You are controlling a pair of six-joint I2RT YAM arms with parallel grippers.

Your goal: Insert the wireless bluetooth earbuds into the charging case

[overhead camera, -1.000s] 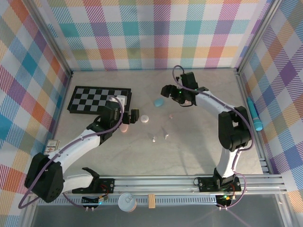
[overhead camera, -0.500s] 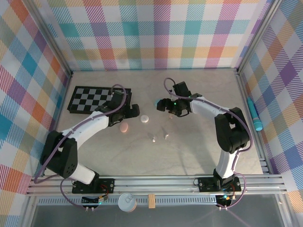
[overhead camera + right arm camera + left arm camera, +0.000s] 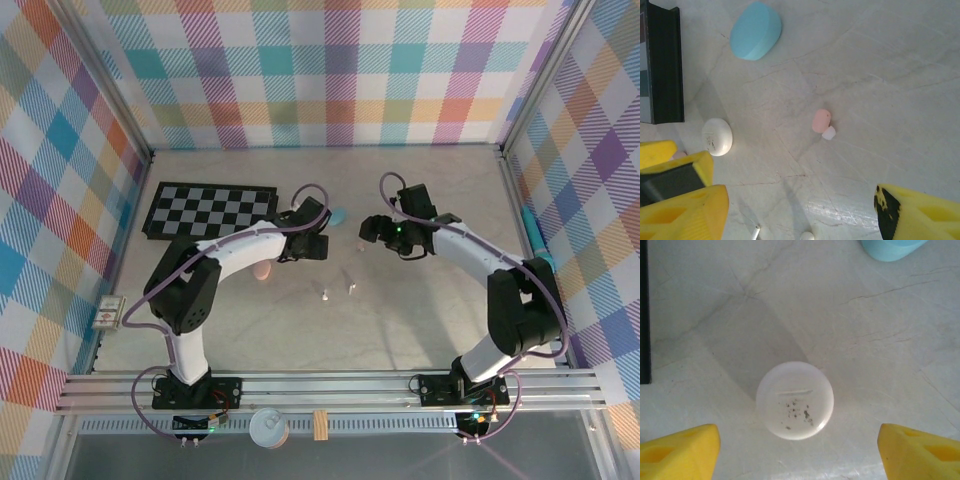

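Note:
A round white charging case [image 3: 795, 400] lies on the table between the yellow fingertips [image 3: 680, 450] of my left gripper [image 3: 800, 452], which is open and does not touch it. In the top view my left gripper [image 3: 310, 245] covers that case. A pink earbud [image 3: 821, 120] with a white tip lies ahead of my open right gripper [image 3: 800, 215], which holds nothing. The right gripper [image 3: 375, 230] hangs just right of the pink earbud [image 3: 362, 244]. Two white earbuds [image 3: 326, 295] [image 3: 351, 289] lie nearer the front. The white case [image 3: 717, 136] also appears in the right wrist view.
A blue case [image 3: 337, 213] lies behind the left gripper and a pink case [image 3: 262, 270] to its left. A black chessboard [image 3: 210, 210] sits at the back left. A thick teal tube [image 3: 540, 250] lies beyond the right rail.
My left arm has swung right, from beside the pink case to over the white case, and its jaws have narrowed a little. My right gripper has shifted slightly right and nearer.

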